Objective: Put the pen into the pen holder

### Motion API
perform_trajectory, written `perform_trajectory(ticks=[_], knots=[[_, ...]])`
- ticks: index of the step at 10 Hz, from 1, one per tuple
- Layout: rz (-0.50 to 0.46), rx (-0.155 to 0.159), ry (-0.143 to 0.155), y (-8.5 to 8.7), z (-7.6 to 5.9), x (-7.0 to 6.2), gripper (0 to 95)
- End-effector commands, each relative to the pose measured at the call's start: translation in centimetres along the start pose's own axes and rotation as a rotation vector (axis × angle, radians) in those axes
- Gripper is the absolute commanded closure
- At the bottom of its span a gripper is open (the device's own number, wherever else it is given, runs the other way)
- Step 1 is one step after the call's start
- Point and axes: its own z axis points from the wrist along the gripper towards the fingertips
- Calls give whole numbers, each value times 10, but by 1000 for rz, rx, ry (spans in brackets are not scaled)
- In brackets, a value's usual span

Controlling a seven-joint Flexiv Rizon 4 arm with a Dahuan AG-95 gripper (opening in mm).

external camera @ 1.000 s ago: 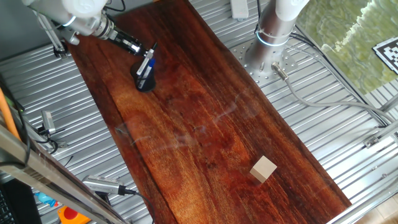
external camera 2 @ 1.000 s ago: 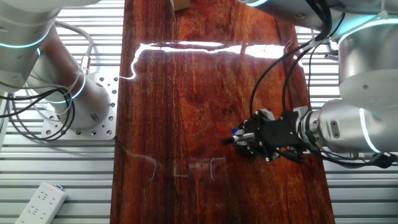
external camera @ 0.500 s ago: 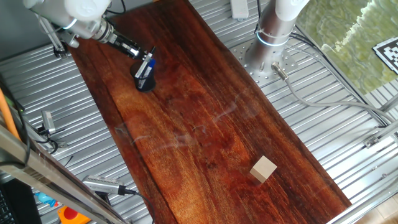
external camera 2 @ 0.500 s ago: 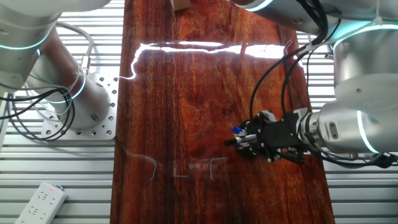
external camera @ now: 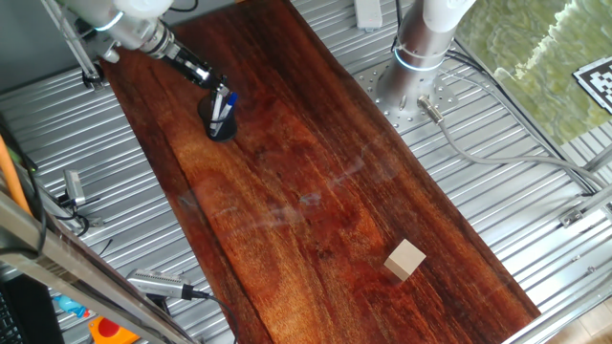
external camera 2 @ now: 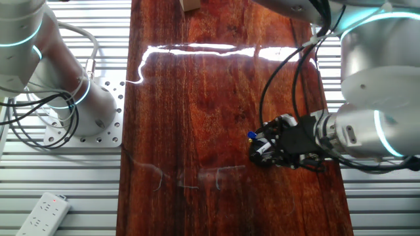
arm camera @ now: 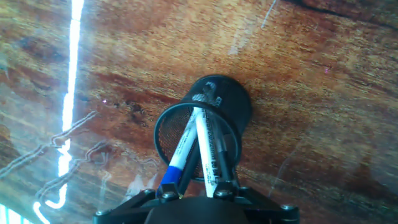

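The pen holder (arm camera: 208, 99) is a small black mesh cup near the far left of the wooden board; it also shows in one fixed view (external camera: 221, 127) and in the other fixed view (external camera 2: 262, 156). The pen (arm camera: 206, 146), white with dark print, stands slanted inside it, tip down at the bottom. My gripper (arm camera: 205, 190) is right above the cup's rim and looks shut on the pen's upper end. A blue-capped pen (arm camera: 176, 158) leans in the same cup beside it. The gripper also shows in both fixed views (external camera: 212, 88) (external camera 2: 268, 144).
A tan wooden cube (external camera: 404, 259) sits far away near the board's front right. The second arm's base (external camera: 411, 72) stands on the metal table beside the board. The board's left edge (external camera: 143, 124) is close to the cup.
My gripper has shifted and turned only a little over the cup. The cup and the blue-capped pen have barely moved.
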Motion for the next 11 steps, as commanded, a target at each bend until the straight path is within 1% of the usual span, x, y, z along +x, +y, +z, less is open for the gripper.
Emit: perform_trajectory(ticks=[1,2,3,4,5,6,7,8,9,11], knots=[[34,47,2,3,-19,-3,570],[62,68,-21,5,-31,-5,570],[93,89,-60,7,-41,-8,760],[102,110,-94,9,-48,-11,950],[112,133,-133,12,-57,-14,950],[123,172,-180,20,-71,-19,950],[126,197,-232,29,-78,-23,950],[136,210,-288,39,-83,-28,950],[129,227,-338,47,-84,-33,950],[129,227,-338,47,-84,-33,950]])
